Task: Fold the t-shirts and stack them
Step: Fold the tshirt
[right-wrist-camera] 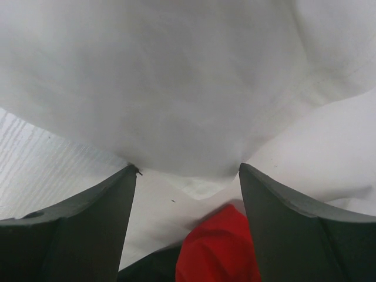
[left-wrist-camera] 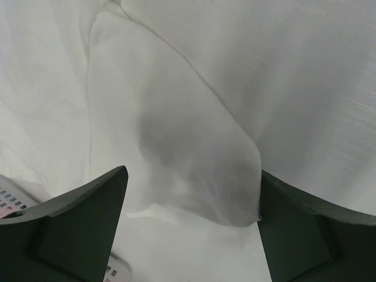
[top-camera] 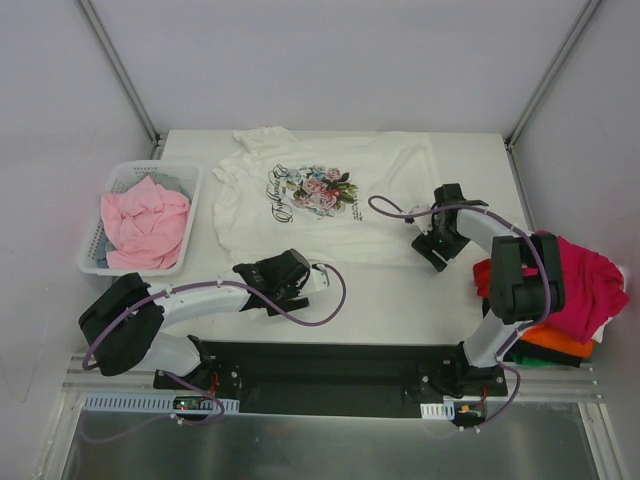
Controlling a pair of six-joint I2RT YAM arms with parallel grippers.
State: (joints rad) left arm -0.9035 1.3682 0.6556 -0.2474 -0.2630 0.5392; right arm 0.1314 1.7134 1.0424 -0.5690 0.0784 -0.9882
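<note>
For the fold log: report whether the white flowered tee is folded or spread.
Spread: the white flowered tee lies flat, print up, with no fold visible.

I see white shells (top-camera: pixel 200 295), black joints (top-camera: pixel 120 325) and purple cables (top-camera: pixel 343 292); my left hand (left-wrist-camera: pixel 191 176) and right hand (right-wrist-camera: pixel 188 170) are black.

Bright, even light; soft shadow on white t-shirt (left-wrist-camera: pixel 176 147)
</note>
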